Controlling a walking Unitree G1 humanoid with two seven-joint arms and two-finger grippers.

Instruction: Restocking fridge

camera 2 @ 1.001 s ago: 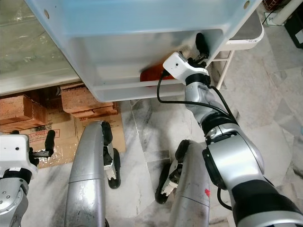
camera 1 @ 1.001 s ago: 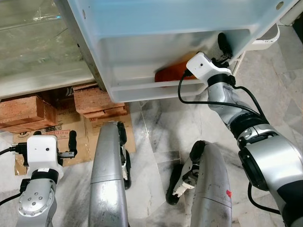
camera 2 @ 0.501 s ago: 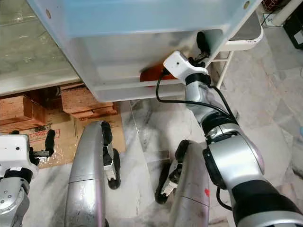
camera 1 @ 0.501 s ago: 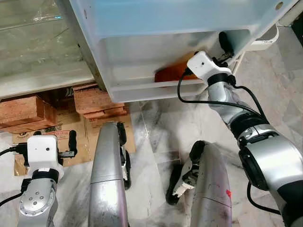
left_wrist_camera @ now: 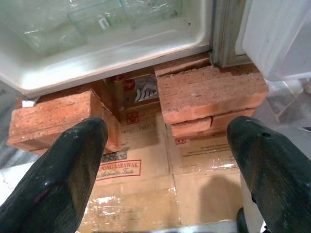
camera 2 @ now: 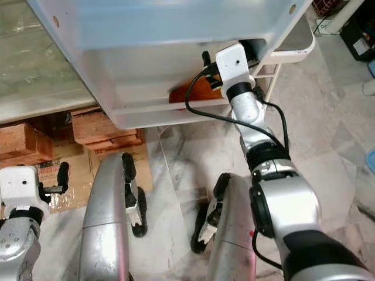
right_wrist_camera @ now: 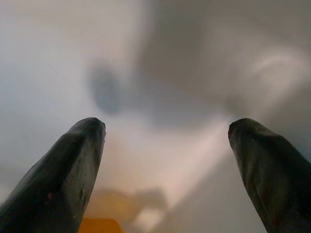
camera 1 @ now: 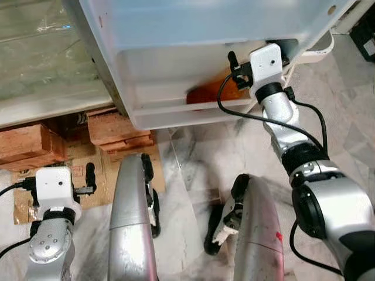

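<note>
An orange packet (camera 1: 208, 93) lies low in the white door bin (camera 1: 176, 114) of the open fridge door. My right gripper (right_wrist_camera: 165, 145) reaches up into that bin, just to the right of the packet and above it. Its fingers (right_wrist_camera: 68, 170) stand wide apart, open, with nothing between them, and a corner of the orange packet (right_wrist_camera: 97, 225) shows below them. My left gripper (left_wrist_camera: 165, 145) hangs low at my left side, open and holding nothing, facing the bricks under the fridge.
The fridge stands on red bricks (camera 1: 111, 126) with flattened cardboard (camera 1: 88, 161) beneath. Its glass-shelved interior (camera 1: 41, 52) is at the upper left. A white stand (camera 1: 319, 50) sits right of the door. My silver legs (camera 1: 132, 222) stand on the marble floor (camera 1: 193, 158).
My right wrist has risen and turned inside the door bin, ending higher and closer to the door's edge. The view has shifted slightly. The left arm has not moved.
</note>
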